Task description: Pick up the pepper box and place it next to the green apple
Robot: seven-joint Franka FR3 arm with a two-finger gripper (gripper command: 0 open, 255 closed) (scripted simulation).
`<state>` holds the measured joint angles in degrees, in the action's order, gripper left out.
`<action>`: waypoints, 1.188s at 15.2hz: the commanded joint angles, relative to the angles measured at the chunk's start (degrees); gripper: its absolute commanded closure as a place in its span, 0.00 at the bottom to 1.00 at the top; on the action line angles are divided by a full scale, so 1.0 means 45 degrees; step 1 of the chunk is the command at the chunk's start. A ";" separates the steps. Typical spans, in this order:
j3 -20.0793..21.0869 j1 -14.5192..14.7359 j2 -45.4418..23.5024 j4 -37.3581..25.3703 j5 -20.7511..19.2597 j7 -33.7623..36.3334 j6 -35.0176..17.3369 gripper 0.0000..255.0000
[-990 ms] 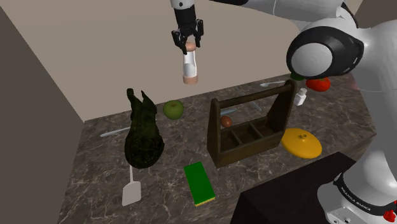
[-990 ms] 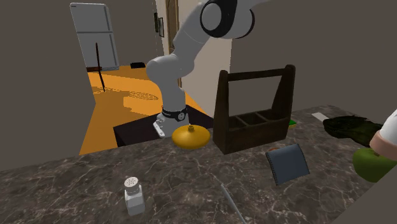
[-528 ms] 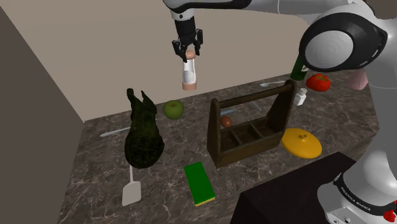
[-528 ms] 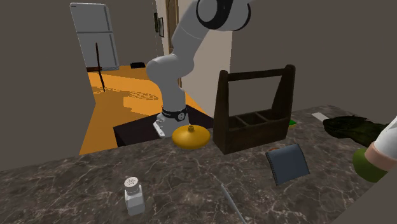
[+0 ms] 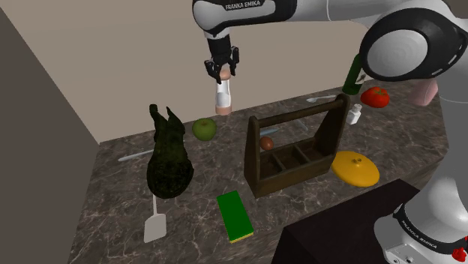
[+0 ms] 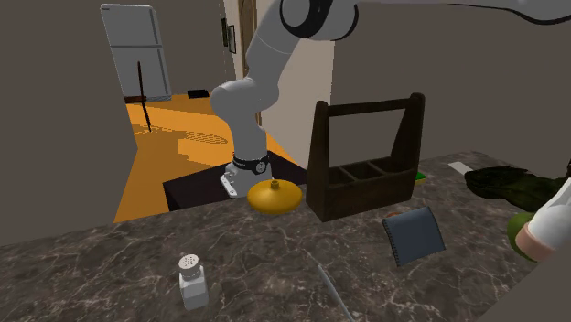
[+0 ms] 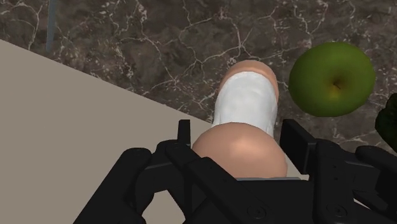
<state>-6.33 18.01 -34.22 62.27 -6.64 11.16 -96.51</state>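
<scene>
Shoulder view: one pepper box (image 5: 223, 96) tight in one pincer (image 5: 222, 73), seemingly above one green apple (image 5: 204, 128).

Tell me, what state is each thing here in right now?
pepper box: in the air, clasped by the jaws.
jaws: shut on the pepper box.
green apple: resting free on the counter.
wooden caddy: standing upright on the counter.
yellow lid: lying on the counter.
white shaker: standing upright.
</scene>
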 commanded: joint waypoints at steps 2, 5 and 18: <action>0.0003 0.0017 0.0110 0.0697 -0.0021 0.0086 -0.0590 1.00; 0.0007 0.0027 0.0141 0.1259 -0.0038 0.0161 -0.1115 1.00; 0.0015 0.0040 0.0030 0.2559 -0.0077 0.0361 -0.2512 1.00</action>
<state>-6.26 18.19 -34.09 73.78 -6.99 12.78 -107.77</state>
